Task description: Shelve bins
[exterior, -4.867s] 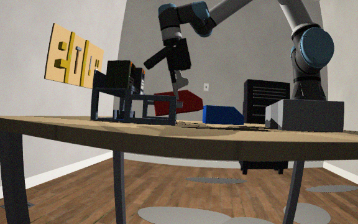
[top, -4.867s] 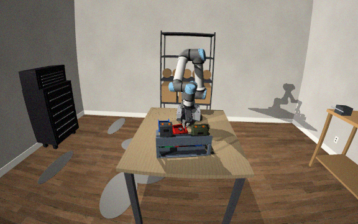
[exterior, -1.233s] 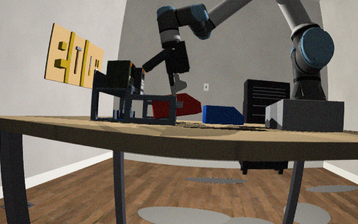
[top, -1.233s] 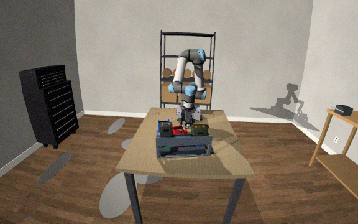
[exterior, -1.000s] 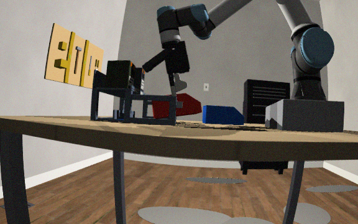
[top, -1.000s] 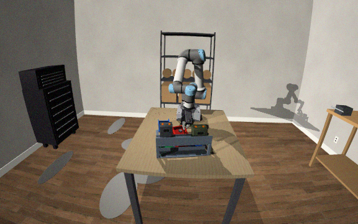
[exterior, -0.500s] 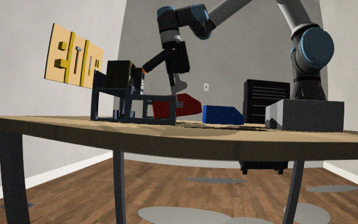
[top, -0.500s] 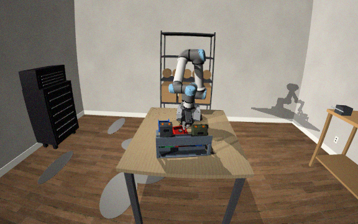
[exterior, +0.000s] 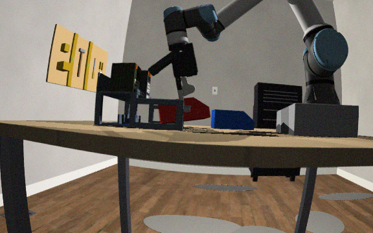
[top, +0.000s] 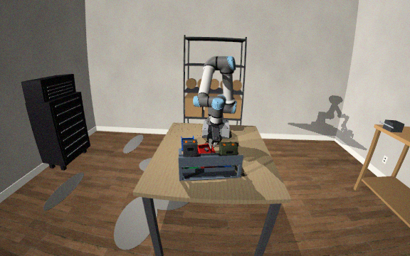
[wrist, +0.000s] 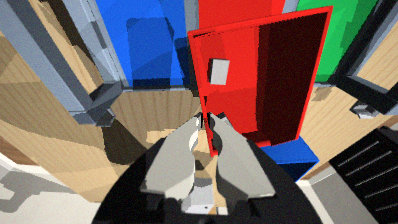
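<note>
My gripper [wrist: 205, 113] is shut on the thin side wall of the red bin [wrist: 260, 75], near its rear corner. The bin is tilted and held above the table, with its far end at the grey shelf's [exterior: 138, 110] opening. A small grey part [wrist: 219, 71] lies inside it. In the wrist view the shelf floor shows a blue mark [wrist: 150, 45], a red mark [wrist: 235, 12] and a green mark [wrist: 345, 35]; the red bin points at the red mark. A blue bin [exterior: 232, 120] rests on the table behind the red one. The gripper also shows in the exterior view [exterior: 183, 88].
Two dark boxes stand on the shelf's top board, one with blue trim [top: 189, 146] and one green [top: 228, 148]. The arm's grey base block [exterior: 317, 120] sits at the table's back. A black tool cabinet [top: 57, 119] stands by the left wall.
</note>
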